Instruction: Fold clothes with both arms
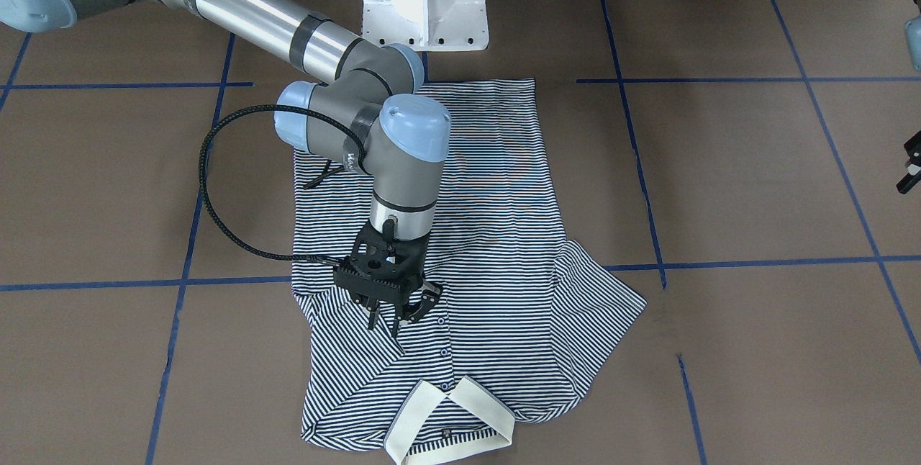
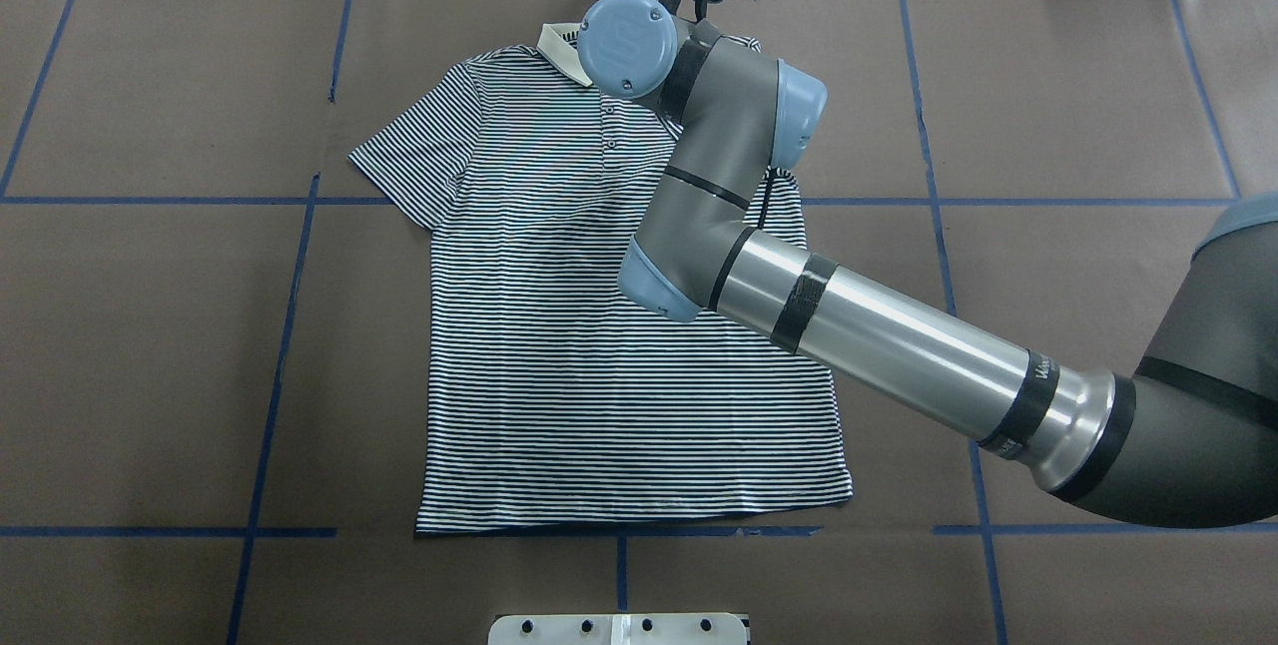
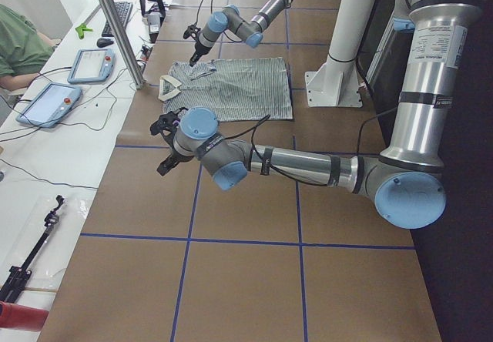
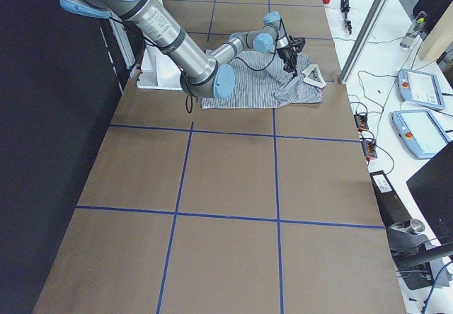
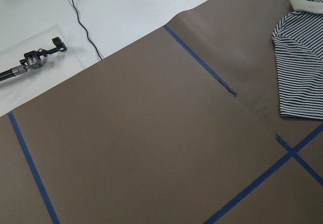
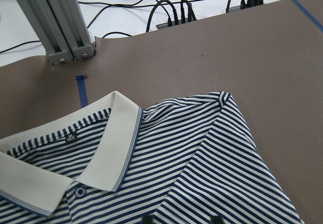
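The striped polo shirt point(image 1: 489, 235) lies flat on the brown table, its cream collar point(image 1: 439, 414) toward the operators' side. One sleeve point(image 1: 345, 371) is folded in over the chest; the other sleeve point(image 2: 414, 161) lies spread out. My right gripper point(image 1: 396, 310) hovers just above the chest beside the button placket, open, and its fingertips point(image 6: 146, 218) show apart over the stripes with nothing between them. My left gripper point(image 3: 166, 157) hangs over bare table off the shirt's spread-sleeve side. Only a sliver of it point(image 1: 910, 163) shows at the front view's edge, but the left view shows it open.
The white pedestal base point(image 1: 424, 1) stands behind the shirt's hem. Blue tape lines point(image 2: 290, 325) grid the brown table. An aluminium post point(image 6: 55, 22) and cables point(image 6: 202, 12) sit past the collar. Control tablets point(image 3: 92, 65) and a seated person point(image 3: 19, 45) are beyond the table edge.
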